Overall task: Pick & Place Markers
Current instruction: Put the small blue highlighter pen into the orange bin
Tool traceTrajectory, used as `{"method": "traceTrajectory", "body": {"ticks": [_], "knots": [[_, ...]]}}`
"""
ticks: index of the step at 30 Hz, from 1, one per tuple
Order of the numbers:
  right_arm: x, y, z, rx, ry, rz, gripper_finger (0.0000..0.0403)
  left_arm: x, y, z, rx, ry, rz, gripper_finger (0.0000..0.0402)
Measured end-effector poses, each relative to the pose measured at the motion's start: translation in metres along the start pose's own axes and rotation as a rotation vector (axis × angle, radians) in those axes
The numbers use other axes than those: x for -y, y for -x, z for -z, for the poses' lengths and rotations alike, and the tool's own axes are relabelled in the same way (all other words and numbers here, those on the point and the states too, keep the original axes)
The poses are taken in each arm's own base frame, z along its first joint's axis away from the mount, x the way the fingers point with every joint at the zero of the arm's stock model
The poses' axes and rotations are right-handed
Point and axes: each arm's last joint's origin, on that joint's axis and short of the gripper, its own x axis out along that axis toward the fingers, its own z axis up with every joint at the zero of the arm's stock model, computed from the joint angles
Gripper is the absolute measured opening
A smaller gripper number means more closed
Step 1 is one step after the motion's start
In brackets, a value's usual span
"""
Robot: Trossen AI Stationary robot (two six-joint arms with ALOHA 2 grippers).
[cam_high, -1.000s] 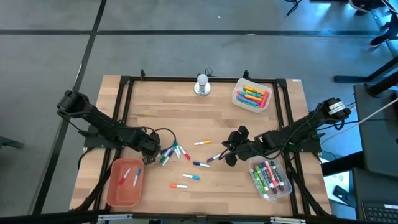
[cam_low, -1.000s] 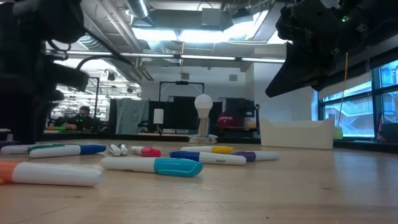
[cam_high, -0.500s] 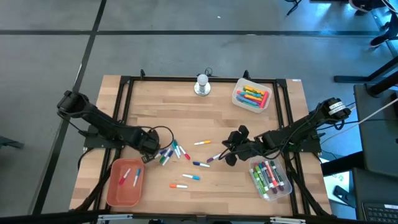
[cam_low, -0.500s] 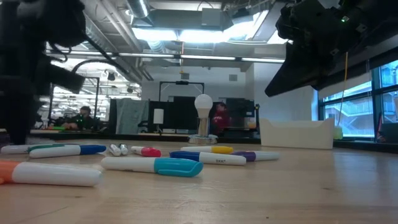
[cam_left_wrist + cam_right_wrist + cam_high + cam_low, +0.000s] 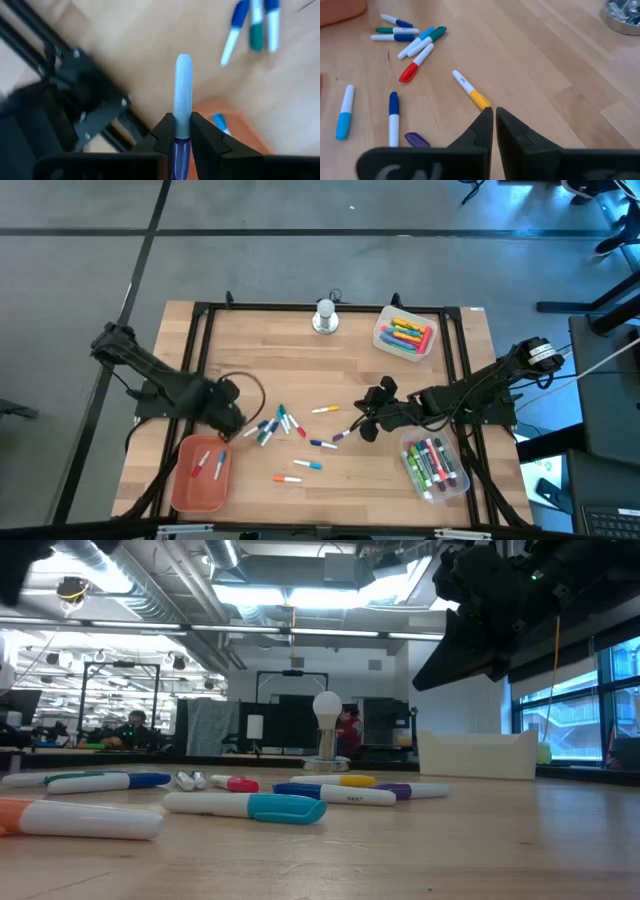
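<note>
My left gripper [image 5: 182, 120] hangs above the table's left side, beside the orange tray [image 5: 200, 472], and is shut on a white-barrelled marker [image 5: 183, 85]. In the high view that gripper [image 5: 228, 420] stands just left of a loose cluster of markers [image 5: 272, 425] lying flat on the wood. My right gripper [image 5: 494, 117] is shut and holds nothing. It hovers at mid-table [image 5: 368, 422], near a yellow-capped marker [image 5: 470, 90] and a purple one [image 5: 417, 140]. My left gripper pinches the marker between its two fingers, where the white barrel meets the blue part [image 5: 182, 131]. The marker lies along the fingers, its white end [image 5: 183, 62] sticking out past the tips. The fingers point down from above, and the marker is lifted clear of the table.
The orange tray holds a red-capped and a blue-capped marker [image 5: 207, 465]. A clear bin of markers [image 5: 405, 335] stands at the far right, another [image 5: 435, 467] at the near right. A silver-white knob object [image 5: 325, 317] sits at the far edge. More markers [image 5: 300, 470] lie near the front.
My left gripper has risen from the marker cluster, leaving the low view, and has shifted a little toward the table's left edge. My right gripper has kept still.
</note>
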Motion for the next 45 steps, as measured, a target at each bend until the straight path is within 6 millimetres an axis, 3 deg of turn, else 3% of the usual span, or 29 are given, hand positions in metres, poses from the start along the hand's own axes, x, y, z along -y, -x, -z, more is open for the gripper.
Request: {"method": "traceTrajectory", "body": {"ticks": [5,11,19,28,37,40,45], "knots": [[0.005,-0.004,-0.004,0.002,0.060,0.005,0.0023,0.008,-0.028,0.039,-0.133,0.031,-0.101,0.0041],[0.011,-0.010,-0.016,0.065,0.075,0.011,0.0023,0.030,-0.064,0.078,-0.289,0.120,0.013,0.0047],[0.006,-0.010,-0.031,0.175,0.096,-0.107,0.0023,0.042,-0.081,0.090,-0.267,0.169,0.000,0.0080],[0.005,-0.010,-0.034,0.197,0.111,-0.112,0.0023,0.043,-0.078,0.070,-0.223,0.142,0.027,0.0133],[0.006,-0.010,-0.030,0.168,0.119,-0.101,0.0023,0.049,-0.057,0.020,0.029,0.017,0.130,0.0144],[0.004,-0.009,-0.027,0.150,0.113,-0.103,0.0023,0.048,-0.065,0.005,0.151,-0.023,0.125,0.0141],[0.001,-0.006,-0.022,0.119,0.118,-0.113,0.0023,0.044,-0.100,-0.011,0.216,-0.089,0.144,0.0135]]}}
